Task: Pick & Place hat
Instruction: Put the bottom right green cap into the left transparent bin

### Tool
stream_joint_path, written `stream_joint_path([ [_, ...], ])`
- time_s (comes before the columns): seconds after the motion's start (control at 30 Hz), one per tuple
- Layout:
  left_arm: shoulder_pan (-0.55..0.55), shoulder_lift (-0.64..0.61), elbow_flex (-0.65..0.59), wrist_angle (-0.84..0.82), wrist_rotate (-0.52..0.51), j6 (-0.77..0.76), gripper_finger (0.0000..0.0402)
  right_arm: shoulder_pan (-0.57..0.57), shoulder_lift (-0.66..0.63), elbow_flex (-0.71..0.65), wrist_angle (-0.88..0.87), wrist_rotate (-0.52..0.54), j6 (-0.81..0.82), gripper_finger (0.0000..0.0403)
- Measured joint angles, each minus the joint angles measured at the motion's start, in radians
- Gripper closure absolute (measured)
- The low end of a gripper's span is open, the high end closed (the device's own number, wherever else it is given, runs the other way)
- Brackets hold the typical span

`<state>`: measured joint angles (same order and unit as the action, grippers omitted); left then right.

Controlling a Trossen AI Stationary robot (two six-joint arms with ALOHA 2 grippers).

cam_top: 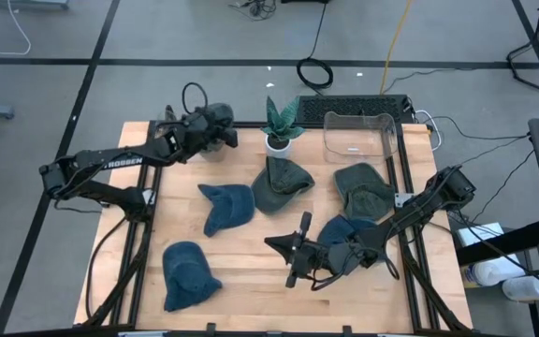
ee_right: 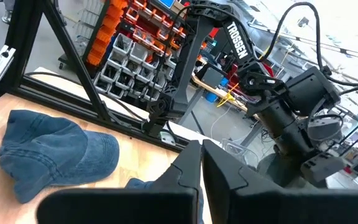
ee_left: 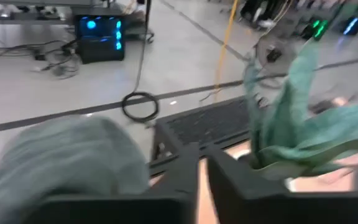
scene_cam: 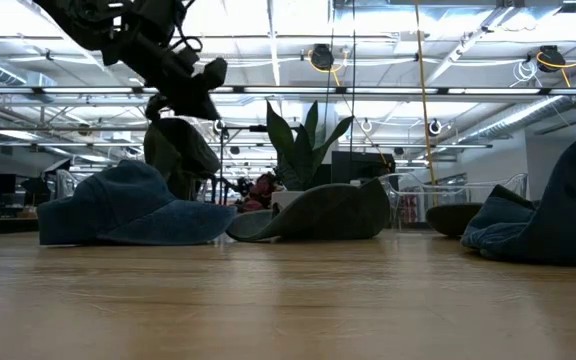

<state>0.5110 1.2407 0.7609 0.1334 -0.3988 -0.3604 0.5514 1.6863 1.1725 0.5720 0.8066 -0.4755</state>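
My left gripper is up in the air over the table's far edge, left of the potted plant, with its fingers shut. A dark green hat shows just below it in the low view, and as a blurred grey-green mass beside the fingers in the left wrist view. My right gripper is shut and hovers level over the table's near middle, touching nothing. Its fingers point past a blue hat. My left gripper has its fingers shut, with nothing showing between their tips. The dark green hat's crown lies close beside them and below the gripper, off the table. The gripper holds it.
Two green hats and three blue hats lie on the wooden table. A plant in a white pot and a clear bin stand at the far edge. Black frame rails run along the sides.
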Motion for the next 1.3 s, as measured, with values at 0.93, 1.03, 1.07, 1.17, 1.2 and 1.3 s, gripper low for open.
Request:
stream_joint_path([
  [0.93, -0.038, 0.225, 0.0, -0.324, -0.465, -0.143, 0.0401, -0.01, 0.0, 0.0, 0.0, 0.002, -0.007, 0.0399],
  [1.03, -0.036, 0.225, 0.0, -0.369, -0.49, -0.164, 0.0401, -0.011, 0.0, 0.0, -0.001, 0.002, -0.007, 0.0399],
  [1.07, -0.039, 0.224, 0.0, -0.39, -0.506, -0.187, 0.0401, -0.011, 0.0, 0.0, -0.004, 0.002, -0.007, 0.0399],
  [1.17, -0.044, 0.204, 0.0, -0.446, -0.529, -0.244, 0.0401, -0.011, 0.0, 0.0, -0.006, 0.002, -0.007, 0.0399],
  [1.2, -0.045, 0.202, 0.0, -0.452, -0.53, -0.25, 0.0401, -0.011, 0.0, 0.0, -0.006, 0.002, -0.007, 0.0399],
  [1.3, -0.05, 0.203, 0.0, -0.481, -0.53, -0.275, 0.0401, -0.014, 0.0, 0.0, -0.009, 0.001, 0.001, 0.0399],
])
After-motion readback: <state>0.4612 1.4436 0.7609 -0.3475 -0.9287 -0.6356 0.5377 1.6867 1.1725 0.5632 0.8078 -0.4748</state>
